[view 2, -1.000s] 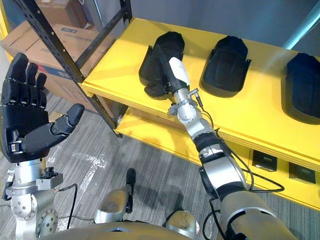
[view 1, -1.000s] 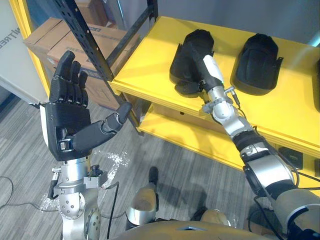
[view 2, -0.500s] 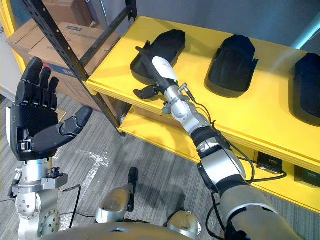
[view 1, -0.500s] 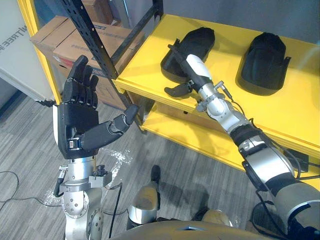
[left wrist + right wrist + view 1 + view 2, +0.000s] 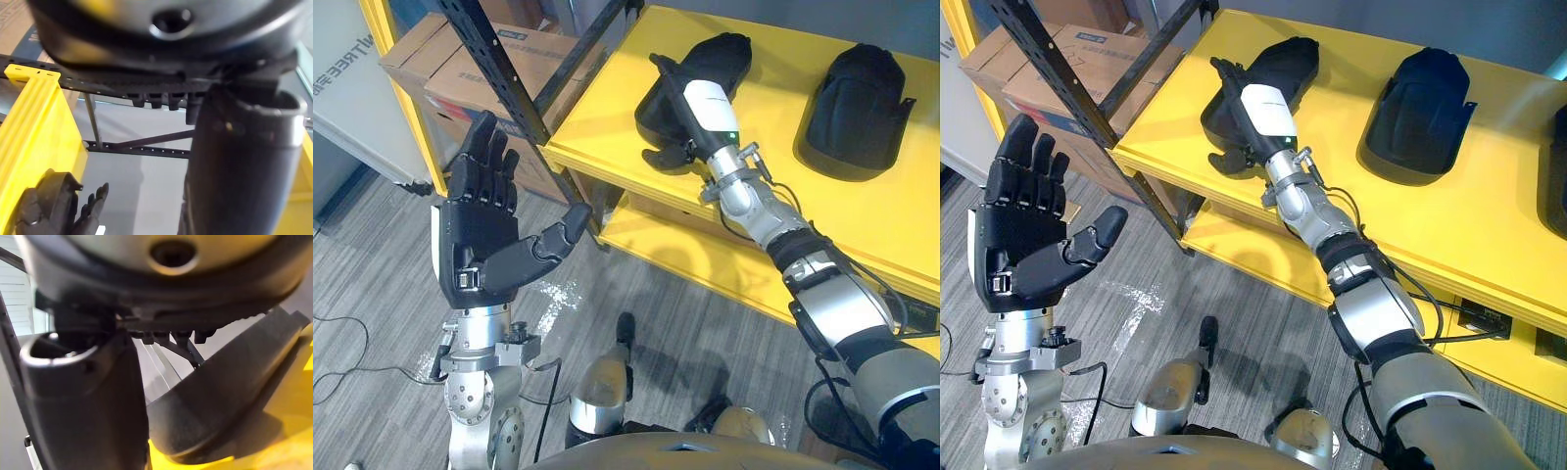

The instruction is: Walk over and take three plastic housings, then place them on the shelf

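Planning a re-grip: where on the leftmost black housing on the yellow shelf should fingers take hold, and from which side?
Take the leftmost housing by its long side rim, from the shelf's front edge, where the open right hand lies; its top is a smooth dome, probably giving little to pinch.

On the top board of the yellow shelf [image 5: 1489, 225], three black housings are laid in a row: a left housing [image 5: 1293, 61], a middle housing [image 5: 1420, 117] and a right housing [image 5: 1559, 191]. A lower yellow board [image 5: 1234, 245] is seen beneath.
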### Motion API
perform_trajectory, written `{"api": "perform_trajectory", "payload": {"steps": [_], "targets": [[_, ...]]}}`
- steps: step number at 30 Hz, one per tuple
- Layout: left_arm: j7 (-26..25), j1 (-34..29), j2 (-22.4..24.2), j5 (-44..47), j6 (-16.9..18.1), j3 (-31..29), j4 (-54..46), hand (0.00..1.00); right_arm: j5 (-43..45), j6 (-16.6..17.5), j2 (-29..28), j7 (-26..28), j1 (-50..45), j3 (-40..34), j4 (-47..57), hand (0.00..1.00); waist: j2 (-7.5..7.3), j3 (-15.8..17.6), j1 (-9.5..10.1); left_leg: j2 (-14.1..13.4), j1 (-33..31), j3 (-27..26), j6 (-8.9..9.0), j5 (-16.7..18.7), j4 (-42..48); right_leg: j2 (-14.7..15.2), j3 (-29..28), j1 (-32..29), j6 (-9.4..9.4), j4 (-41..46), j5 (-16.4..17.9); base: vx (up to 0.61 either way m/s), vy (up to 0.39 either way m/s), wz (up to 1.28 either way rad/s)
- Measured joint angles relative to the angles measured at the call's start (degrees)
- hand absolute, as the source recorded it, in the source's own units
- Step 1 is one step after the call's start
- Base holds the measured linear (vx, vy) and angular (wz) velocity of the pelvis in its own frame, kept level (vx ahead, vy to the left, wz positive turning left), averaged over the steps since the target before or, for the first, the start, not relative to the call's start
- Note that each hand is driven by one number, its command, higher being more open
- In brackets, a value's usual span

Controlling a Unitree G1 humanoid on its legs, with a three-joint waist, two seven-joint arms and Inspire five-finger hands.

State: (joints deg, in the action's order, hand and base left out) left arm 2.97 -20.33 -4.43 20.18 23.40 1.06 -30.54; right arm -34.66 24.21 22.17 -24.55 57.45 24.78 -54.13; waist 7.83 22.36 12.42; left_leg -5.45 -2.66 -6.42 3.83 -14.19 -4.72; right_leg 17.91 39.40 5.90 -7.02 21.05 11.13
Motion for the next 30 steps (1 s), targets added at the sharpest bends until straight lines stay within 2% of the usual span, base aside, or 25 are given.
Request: {"api": "perform_trajectory", "payload": {"steps": [6,12,18,26,30], "targets": [[-1.1,0.2,-0.1,0.0,-0.2,1.2,1.4,1.00,-1.1,-0.5,1.3,-1.7,0.8,0.0,0.0,1.00,0.01,0.2,-0.15,-0.1,-0.5,-0.7,-0.01,0.0,0.0,0.0,-0.7,-0.9,0.29,0.1,0.2,-0.01,-0.009,-0.05],[-1.6,0.2,-0.1,0.0,-0.2,1.5,1.4,1.00,-3.6,-2.6,2.4,-4.8,1.5,0.1,0.0,1.00,0.06,0.3,-0.11,-0.2,-0.4,-0.8,0.00,0.0,0.0,0.2,-0.9,-1.3,0.08,0.7,0.0,0.00,-0.009,-0.01],[-1.7,0.2,-0.4,0.0,-0.9,3.5,1.4,1.00,-5.6,-4.2,3.5,-6.9,3.7,0.1,0.0,1.00,0.69,1.8,-0.33,-0.1,-0.1,-1.6,0.02,0.0,0.0,0.6,-2.0,-2.0,0.41,1.7,0.3,-0.01,-0.012,-0.07],[-2.0,0.2,-0.8,0.0,-1.1,3.8,1.4,1.00,-5.8,-4.2,3.5,-7.0,3.7,0.2,0.0,1.00,0.70,1.8,-1.03,0.0,-0.1,-1.7,0.04,-0.1,0.0,0.9,-2.1,-2.2,0.36,2.1,0.3,0.00,-0.004,0.00],[-2.0,0.2,-1.2,0.0,-1.1,3.8,1.4,1.00,-5.5,-2.1,3.5,-6.2,3.8,0.7,0.0,1.00,0.70,1.8,-1.15,0.0,0.0,-2.0,0.05,-0.1,0.0,1.0,-2.5,-2.4,0.36,2.2,0.3,0.00,-0.012,-0.04]]}}
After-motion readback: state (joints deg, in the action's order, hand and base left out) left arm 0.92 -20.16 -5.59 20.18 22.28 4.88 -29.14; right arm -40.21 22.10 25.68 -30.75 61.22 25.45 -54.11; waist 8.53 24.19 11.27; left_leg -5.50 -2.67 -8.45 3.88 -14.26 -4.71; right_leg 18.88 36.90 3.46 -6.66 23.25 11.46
